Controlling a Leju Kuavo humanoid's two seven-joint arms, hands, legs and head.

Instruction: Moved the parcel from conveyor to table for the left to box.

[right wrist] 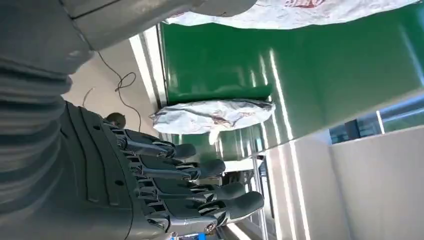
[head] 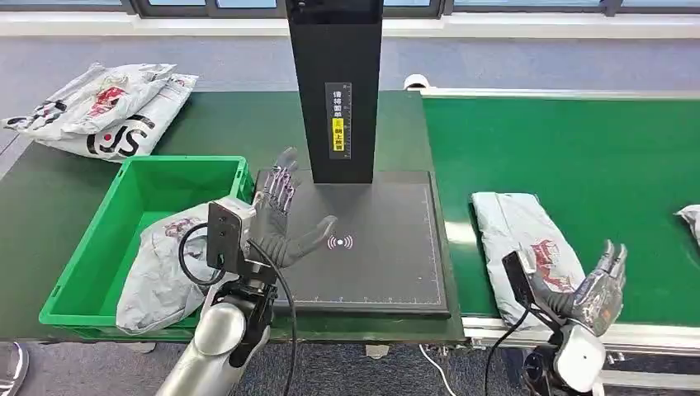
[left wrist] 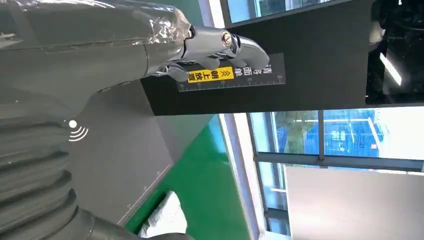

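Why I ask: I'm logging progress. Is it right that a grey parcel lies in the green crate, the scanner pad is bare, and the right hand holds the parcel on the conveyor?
Not quite. In the head view the right hand is open beside the conveyor parcel, holding nothing. The crate parcel, green crate and bare scanner pad are as you said.

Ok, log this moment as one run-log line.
left hand: open over scan pad | right hand: open beside parcel on conveyor | green bin: one parcel inside
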